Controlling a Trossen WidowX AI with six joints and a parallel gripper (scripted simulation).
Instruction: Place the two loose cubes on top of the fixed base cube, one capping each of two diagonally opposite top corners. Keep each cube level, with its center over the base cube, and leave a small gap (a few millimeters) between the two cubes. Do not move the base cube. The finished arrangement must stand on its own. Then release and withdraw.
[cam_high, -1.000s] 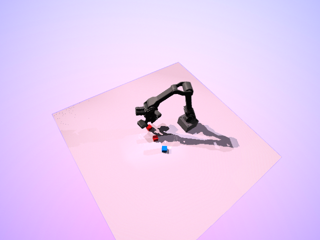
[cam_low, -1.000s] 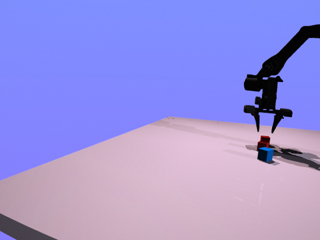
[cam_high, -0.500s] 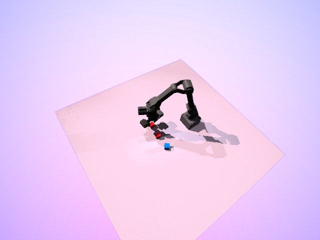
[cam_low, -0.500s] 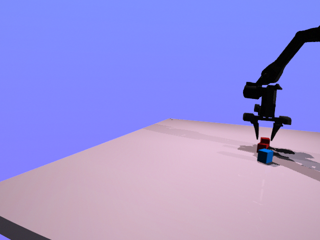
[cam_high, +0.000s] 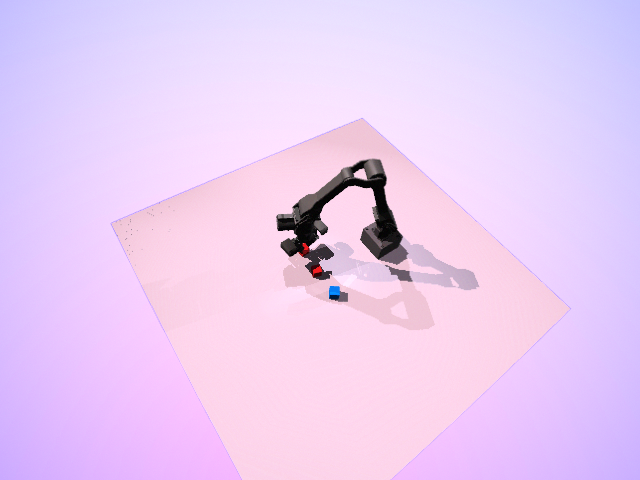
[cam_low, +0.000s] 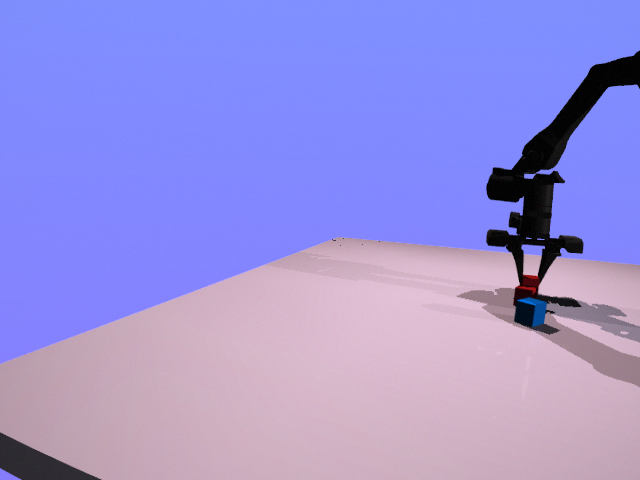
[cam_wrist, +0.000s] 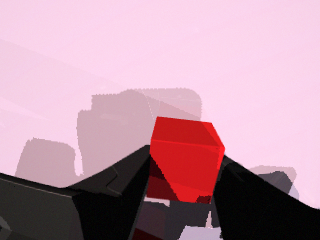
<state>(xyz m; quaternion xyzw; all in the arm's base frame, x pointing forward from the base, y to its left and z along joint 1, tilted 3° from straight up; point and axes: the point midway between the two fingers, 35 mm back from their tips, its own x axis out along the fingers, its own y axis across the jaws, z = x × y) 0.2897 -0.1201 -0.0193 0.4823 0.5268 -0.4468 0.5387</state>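
Note:
My gripper (cam_high: 305, 247) (cam_low: 529, 282) (cam_wrist: 182, 156) points down and is shut on the far red cube (cam_high: 304, 250) (cam_low: 530, 279) (cam_wrist: 184, 162). One finger is against each side of this cube, low at the table; whether it touches the table cannot be told. The other red cube (cam_high: 316, 271) (cam_low: 524, 293) stands on the table between the held cube and the blue cube, and a dark part of it shows at the bottom of the wrist view. The blue base cube (cam_high: 334, 292) (cam_low: 530, 313) stands on the table with nothing on top. It is out of the wrist view.
The pale pink table (cam_high: 289, 382) (cam_low: 258, 372) carries the arm's base (cam_high: 380, 241), which stands to the right of the cubes in the top view. The arm arches above the table, and its shadows fall around the cubes. The second red cube is close to the gripper.

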